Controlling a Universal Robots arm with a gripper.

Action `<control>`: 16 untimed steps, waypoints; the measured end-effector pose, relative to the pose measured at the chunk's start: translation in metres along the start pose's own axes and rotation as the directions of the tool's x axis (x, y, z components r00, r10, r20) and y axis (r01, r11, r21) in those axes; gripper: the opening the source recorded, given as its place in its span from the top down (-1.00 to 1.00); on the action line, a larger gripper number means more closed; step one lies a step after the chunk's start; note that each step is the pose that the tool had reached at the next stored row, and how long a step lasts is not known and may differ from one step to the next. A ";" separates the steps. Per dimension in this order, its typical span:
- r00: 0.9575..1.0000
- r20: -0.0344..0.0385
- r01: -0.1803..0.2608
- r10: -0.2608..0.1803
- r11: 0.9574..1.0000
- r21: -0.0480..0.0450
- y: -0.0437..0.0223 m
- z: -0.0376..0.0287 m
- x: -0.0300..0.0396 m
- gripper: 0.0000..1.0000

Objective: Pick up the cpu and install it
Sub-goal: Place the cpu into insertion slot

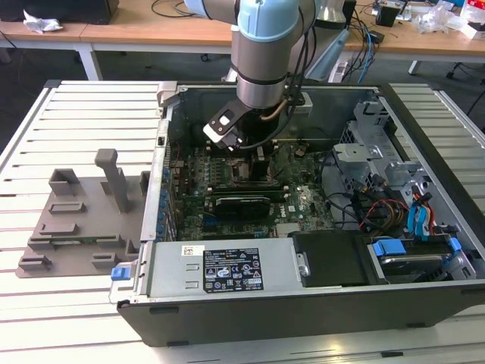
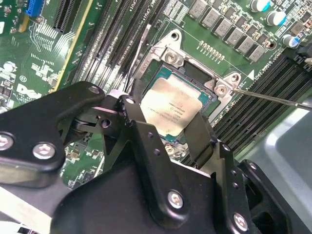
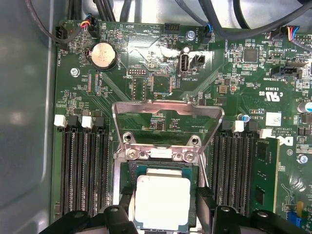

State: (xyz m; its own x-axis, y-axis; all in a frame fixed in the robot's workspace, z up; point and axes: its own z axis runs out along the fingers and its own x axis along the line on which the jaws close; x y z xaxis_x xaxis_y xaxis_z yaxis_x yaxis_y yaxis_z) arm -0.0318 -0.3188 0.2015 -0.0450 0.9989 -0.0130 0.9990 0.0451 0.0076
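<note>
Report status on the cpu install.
Tool open above cpu, at open motherboard socket. Load plate raised, clear of it. Nothing in the way.

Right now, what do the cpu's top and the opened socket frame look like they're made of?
The cpu: its top looks like matte silver-grey metal, given its soft, even sheen. The socket frame: probably bare steel sheet, bright and glossy, with sharp highlights along its thin bent edges.

Silver-blue arm (image 1: 261,53), black hand (image 2: 165,117), silver screws (image 2: 175,199)
</note>
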 end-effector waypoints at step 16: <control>0.999 -0.023 0.028 -0.028 1.000 -0.001 0.0043 -0.0001 0.0028 -0.23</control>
State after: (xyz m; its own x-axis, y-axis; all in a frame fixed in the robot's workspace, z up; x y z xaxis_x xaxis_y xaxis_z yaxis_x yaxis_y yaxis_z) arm -0.0276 -0.3158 0.2016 -0.0729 0.9973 0.0103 0.9973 0.0728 0.0083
